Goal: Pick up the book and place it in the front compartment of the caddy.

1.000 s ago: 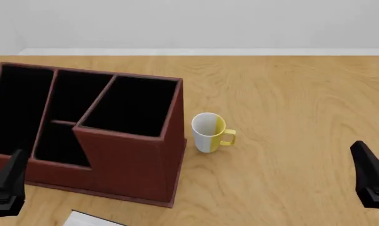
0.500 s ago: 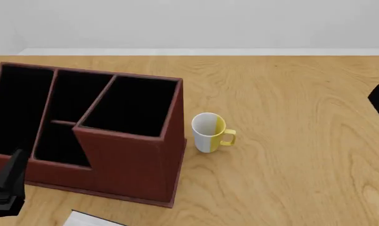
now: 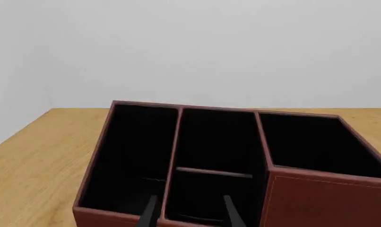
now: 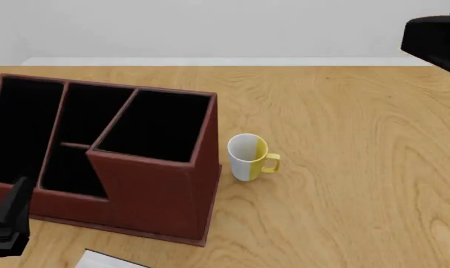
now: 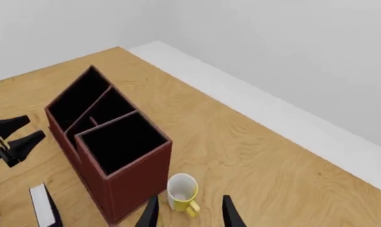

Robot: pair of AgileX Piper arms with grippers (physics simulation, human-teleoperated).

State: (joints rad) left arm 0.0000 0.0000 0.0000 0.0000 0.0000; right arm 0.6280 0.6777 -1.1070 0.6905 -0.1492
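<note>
Beside the caddy [image 5: 108,142] lies the book [image 5: 44,206], ungrasped; both claws, left [image 5: 11,138] and right [image 5: 189,212], hang spread, empty.

A light wooden table [image 4: 344,128] with visible grain stands against plain pale grey walls [image 4: 210,28], evenly lit.

Lighting: bright, even, diffuse; no distinct source. Shadows: faint and soft on the surface [image 4: 359,167]; caddy [image 4: 158,184] interior uniformly black, without detail. Glare: none. Focus: sharp in all views, no blur. Edge distortion: none apparent. Rendered, noise-free.
</note>
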